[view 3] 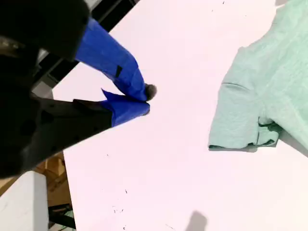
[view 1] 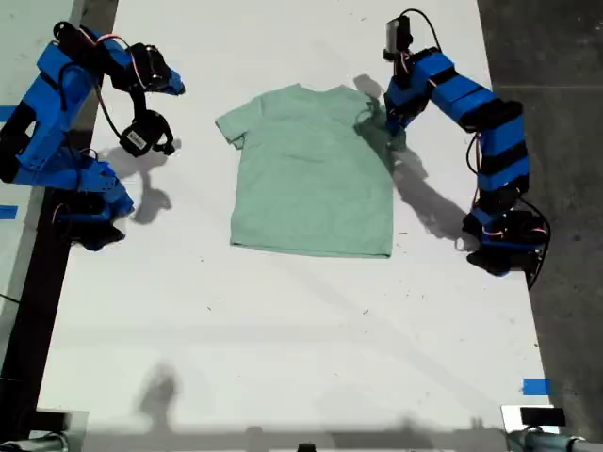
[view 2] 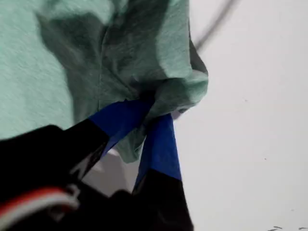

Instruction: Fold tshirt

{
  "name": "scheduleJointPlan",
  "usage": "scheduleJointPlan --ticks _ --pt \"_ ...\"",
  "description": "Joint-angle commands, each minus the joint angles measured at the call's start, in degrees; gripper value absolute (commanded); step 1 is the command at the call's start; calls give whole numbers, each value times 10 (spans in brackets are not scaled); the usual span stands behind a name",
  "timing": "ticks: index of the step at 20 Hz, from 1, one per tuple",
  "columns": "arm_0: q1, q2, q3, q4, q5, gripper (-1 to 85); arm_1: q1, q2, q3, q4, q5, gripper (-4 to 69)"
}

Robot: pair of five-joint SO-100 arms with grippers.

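Observation:
The mint green tshirt [view 1: 311, 174] lies flat on the white table, neck toward the far edge. My first gripper [view 2: 151, 108] is shut on the bunched sleeve of the tshirt [view 2: 72, 57]. In the exterior view this is the first gripper [view 1: 382, 118] at the sleeve on the exterior view's right. My second gripper [view 3: 144, 98] is shut with nothing in it, above bare table beside the other sleeve of the tshirt [view 3: 260, 96]. It shows as the second gripper [view 1: 177, 88] at the exterior view's upper left, apart from the cloth.
The white table [view 1: 283, 320] stretches wide in front of the shirt. Both blue arm bases stand at the table's side edges in the exterior view. Blue tape [view 1: 535, 386] marks the near corner on the exterior view's right. Dark floor borders the table.

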Motion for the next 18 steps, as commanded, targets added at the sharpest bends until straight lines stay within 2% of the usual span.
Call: scheduleJointPlan --ticks 1,7,13,16,18 --pt "3 26 -2 -11 -4 1 -9 9 -40 -12 -11 -11" --pt "5 30 7 -15 -4 1 -32 51 -43 19 2 -11" --pt "10 29 11 -25 -6 1 -106 172 -105 110 52 -11" --pt "17 25 13 -31 -10 1 -152 217 -124 107 84 -11" --pt "21 21 15 -37 -11 1 -185 220 -124 79 103 -11"
